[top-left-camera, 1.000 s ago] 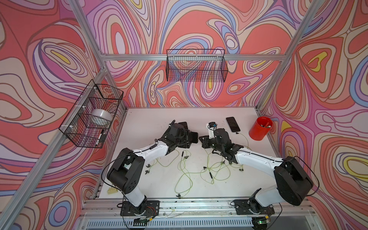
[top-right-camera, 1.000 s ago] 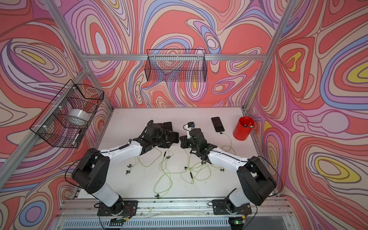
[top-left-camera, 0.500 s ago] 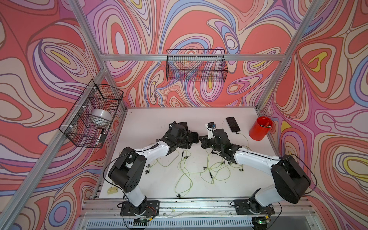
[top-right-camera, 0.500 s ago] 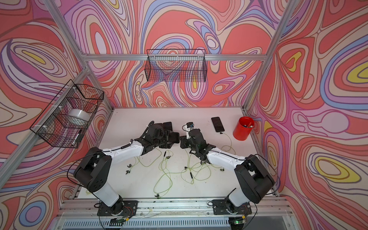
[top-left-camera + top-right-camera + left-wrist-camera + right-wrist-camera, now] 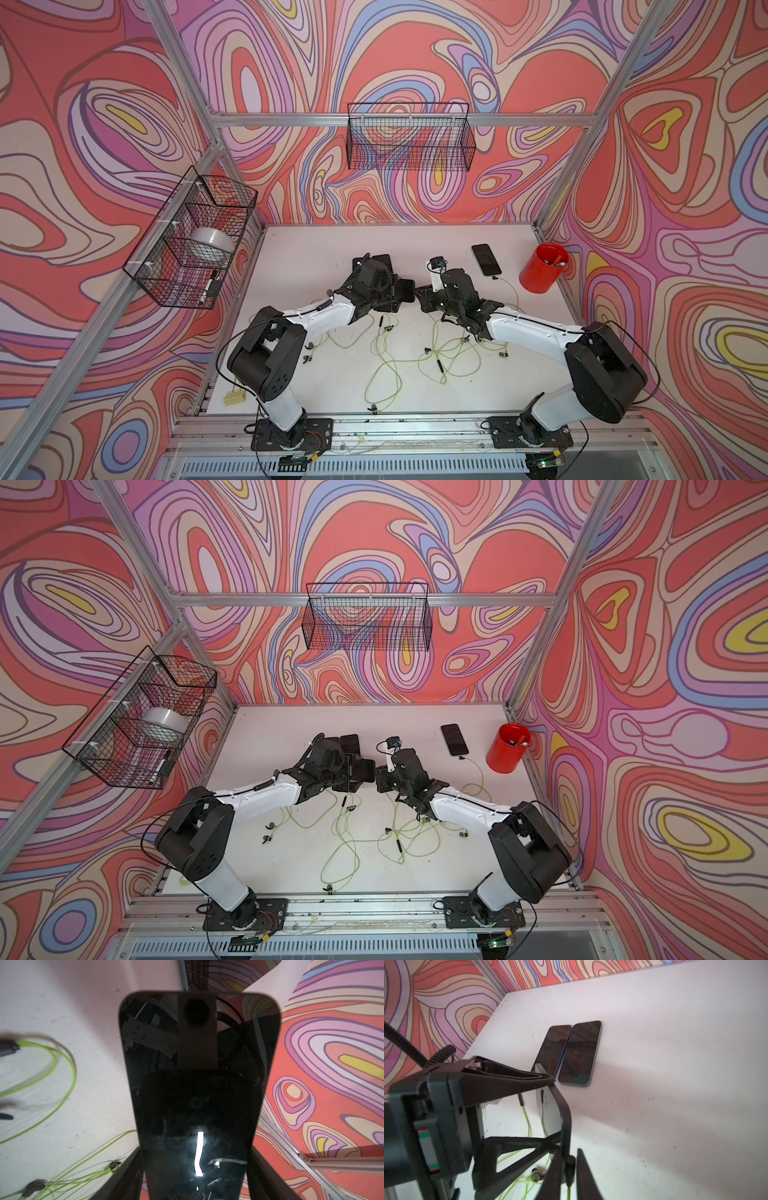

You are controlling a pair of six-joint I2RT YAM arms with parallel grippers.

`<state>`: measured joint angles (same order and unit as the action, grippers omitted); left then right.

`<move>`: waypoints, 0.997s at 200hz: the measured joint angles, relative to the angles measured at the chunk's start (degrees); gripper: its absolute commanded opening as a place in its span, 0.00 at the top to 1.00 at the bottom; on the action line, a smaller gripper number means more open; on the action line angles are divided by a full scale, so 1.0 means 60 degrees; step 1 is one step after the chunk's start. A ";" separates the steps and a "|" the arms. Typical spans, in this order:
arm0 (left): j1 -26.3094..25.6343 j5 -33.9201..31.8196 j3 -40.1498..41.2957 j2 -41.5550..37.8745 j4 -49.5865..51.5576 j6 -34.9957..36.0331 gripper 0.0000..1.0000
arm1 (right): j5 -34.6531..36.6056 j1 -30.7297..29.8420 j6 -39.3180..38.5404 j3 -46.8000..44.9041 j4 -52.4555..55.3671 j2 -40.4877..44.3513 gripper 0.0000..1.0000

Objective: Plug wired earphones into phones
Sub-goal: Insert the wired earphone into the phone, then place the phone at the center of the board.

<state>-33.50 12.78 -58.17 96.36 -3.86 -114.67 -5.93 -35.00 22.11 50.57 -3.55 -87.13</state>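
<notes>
Above the white counter, the left hand clamps a black smartphone by its sides while the right hand stands slightly open around the earphone plug.

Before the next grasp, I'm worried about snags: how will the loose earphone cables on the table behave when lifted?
Probably floppy: the earphone cables lie in slack loops on the table. Likely light, being so thin. Crossing loops may drag each other along.

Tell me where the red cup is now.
In both top views the red cup stands at the far right of the table, just right of a phone lying flat.
</notes>
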 measured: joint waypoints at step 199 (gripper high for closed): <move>-0.0678 -0.1002 -1.4196 0.8615 0.9752 1.2305 0.87 | -0.0903 0.1829 0.0015 -0.0546 0.3140 0.1362 0.50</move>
<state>-37.56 6.76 -143.35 148.05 54.65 -40.84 -11.35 -24.03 22.20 47.29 15.29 -78.96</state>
